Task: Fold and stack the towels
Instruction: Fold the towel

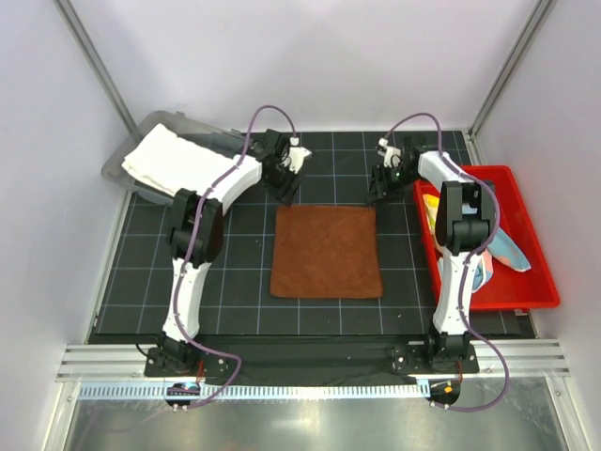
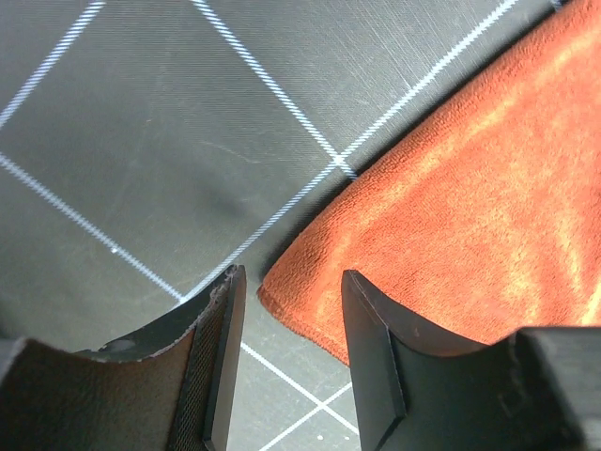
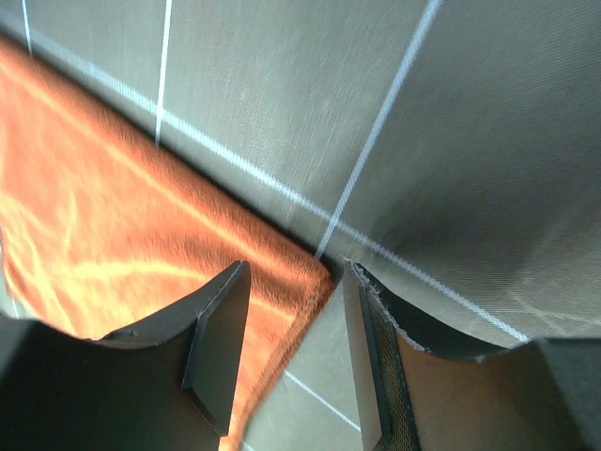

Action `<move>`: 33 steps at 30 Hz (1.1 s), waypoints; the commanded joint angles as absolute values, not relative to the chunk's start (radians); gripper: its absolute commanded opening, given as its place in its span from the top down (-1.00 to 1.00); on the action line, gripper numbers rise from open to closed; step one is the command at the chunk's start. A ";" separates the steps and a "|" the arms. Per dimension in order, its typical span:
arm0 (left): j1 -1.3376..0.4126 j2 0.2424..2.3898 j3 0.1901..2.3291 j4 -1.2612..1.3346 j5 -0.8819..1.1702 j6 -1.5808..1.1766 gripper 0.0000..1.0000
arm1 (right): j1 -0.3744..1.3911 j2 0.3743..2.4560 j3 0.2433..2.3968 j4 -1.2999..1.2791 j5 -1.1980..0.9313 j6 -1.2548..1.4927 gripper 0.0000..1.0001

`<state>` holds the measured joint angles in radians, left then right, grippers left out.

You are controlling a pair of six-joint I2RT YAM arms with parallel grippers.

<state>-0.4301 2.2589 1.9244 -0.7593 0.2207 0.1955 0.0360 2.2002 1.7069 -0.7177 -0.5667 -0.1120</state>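
Note:
A rust-brown towel [image 1: 325, 251] lies flat and square in the middle of the black grid mat. My left gripper [image 1: 288, 194] hovers over its far left corner and is open; the left wrist view has that corner of the brown towel [image 2: 470, 188] lying on the mat between the spread jaws of the left gripper [image 2: 286, 293], untouched. My right gripper [image 1: 373, 194] is open over the far right corner, and in its wrist view the brown towel [image 3: 122, 235] ends just under the gap of the right gripper [image 3: 296, 282]. A cream-white towel [image 1: 174, 160] rests folded at the back left.
The white towel sits in a grey tray [image 1: 178, 122] at the back left corner. A red bin [image 1: 488, 172] at the right holds a light-blue dotted towel [image 1: 512, 249] and a yellow one [image 1: 429, 214]. White walls close in the mat on three sides.

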 commanded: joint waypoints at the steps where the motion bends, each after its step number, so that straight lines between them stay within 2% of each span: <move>1: -0.426 2.292 1.954 -0.818 0.294 0.258 0.02 | 0.029 2.223 1.799 -0.891 -0.636 -0.291 -0.02; 10: -0.426 2.313 2.006 -0.833 0.347 0.275 -0.04 | 0.014 2.290 1.887 -1.003 -0.661 -0.374 0.15; 22: -0.428 2.368 2.051 -0.894 0.298 0.325 0.10 | 0.012 2.339 1.942 -1.014 -0.661 -0.356 0.29; 25: -0.426 2.385 2.060 -0.900 0.284 0.330 0.25 | 0.014 2.347 1.948 -1.019 -0.660 -0.354 0.34; 27: -0.426 2.396 2.069 -0.897 0.272 0.324 0.55 | 0.012 2.352 1.951 -0.999 -0.658 -0.336 0.45; 28: -0.426 2.398 2.074 -0.899 0.262 0.321 0.78 | 0.012 2.355 1.960 -0.986 -0.664 -0.333 0.49; 29: -0.426 2.399 2.078 -0.897 0.256 0.321 0.87 | 0.014 2.359 1.967 -0.986 -0.672 -0.331 0.52; 31: -0.426 2.402 2.080 -0.896 0.249 0.321 1.00 | 0.014 2.367 1.977 -0.979 -0.686 -0.327 0.63; 32: -0.426 2.404 2.080 -0.894 0.239 0.321 1.00 | 0.012 2.367 1.979 -0.973 -0.689 -0.330 0.70; 33: -0.426 2.405 2.080 -0.897 0.238 0.325 1.00 | 0.014 2.370 1.977 -0.968 -0.693 -0.331 0.90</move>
<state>-0.4301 2.3875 2.0499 -0.8875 0.2756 0.3069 0.0147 2.3707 1.9366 -0.9936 -0.6548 -0.3347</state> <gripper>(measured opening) 0.016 0.093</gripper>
